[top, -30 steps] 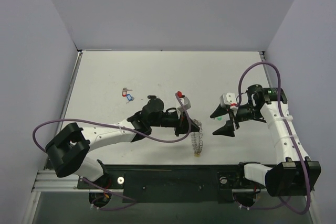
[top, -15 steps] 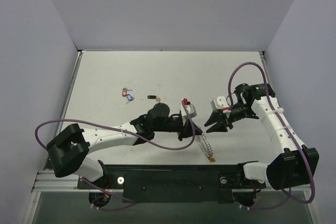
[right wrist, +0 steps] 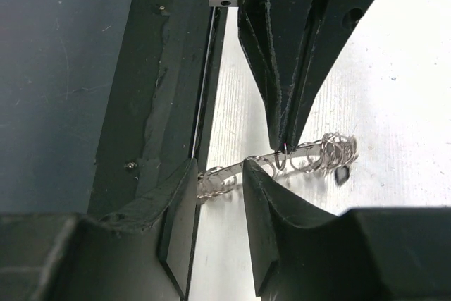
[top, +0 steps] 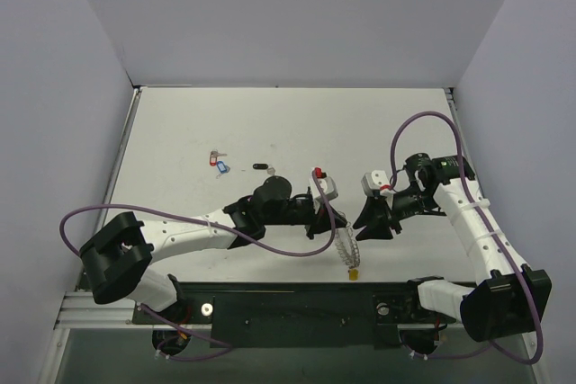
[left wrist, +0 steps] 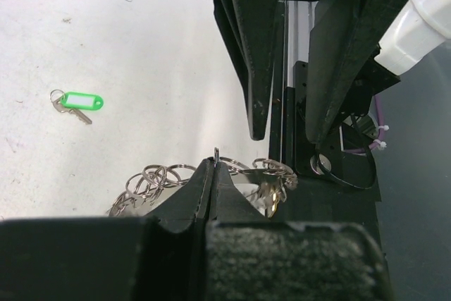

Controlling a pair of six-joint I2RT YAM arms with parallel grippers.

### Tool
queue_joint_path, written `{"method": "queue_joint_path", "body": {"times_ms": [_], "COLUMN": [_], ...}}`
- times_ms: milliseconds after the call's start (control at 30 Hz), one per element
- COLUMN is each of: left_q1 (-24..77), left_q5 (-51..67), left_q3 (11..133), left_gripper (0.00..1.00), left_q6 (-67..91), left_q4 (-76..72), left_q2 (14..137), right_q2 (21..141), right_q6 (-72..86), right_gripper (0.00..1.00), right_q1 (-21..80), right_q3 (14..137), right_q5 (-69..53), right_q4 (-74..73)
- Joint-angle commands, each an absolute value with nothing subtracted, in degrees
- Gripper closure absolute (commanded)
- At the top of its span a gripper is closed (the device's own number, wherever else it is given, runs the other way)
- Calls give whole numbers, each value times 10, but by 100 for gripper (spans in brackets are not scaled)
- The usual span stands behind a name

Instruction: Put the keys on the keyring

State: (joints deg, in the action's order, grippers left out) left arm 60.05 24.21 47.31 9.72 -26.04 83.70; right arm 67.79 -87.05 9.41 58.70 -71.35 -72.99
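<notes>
Keyring [top: 343,246] is hanging over the white table [top: 270,123], the left gripper [left wrist: 216,167] clamping it tight. Right gripper [right wrist: 220,174] is open just short of it, holding nothing.

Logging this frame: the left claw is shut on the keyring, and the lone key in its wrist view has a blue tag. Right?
Nearly. The left claw is shut on the keyring, but the lone key in the left wrist view has a green tag, not blue.
</notes>
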Motion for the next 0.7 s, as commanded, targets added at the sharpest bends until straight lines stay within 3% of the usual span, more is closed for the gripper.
{"method": "queue_joint_path", "body": {"times_ms": [0,667], "left_q1": [609,623], "left_q5": [250,251], "left_q3": [509,515], "left_gripper": [100,100], "left_q6": [92,98], "left_q4": [-300,-316], "left_q2": [830,831], "right_q2": [683,703], "right_q6": [-862,-877], "right_gripper": [71,70], "right_q1": [88,78], "right_q3": [592,583], "right_q5": [-735,-734], "right_q4": [-742,-739]}}
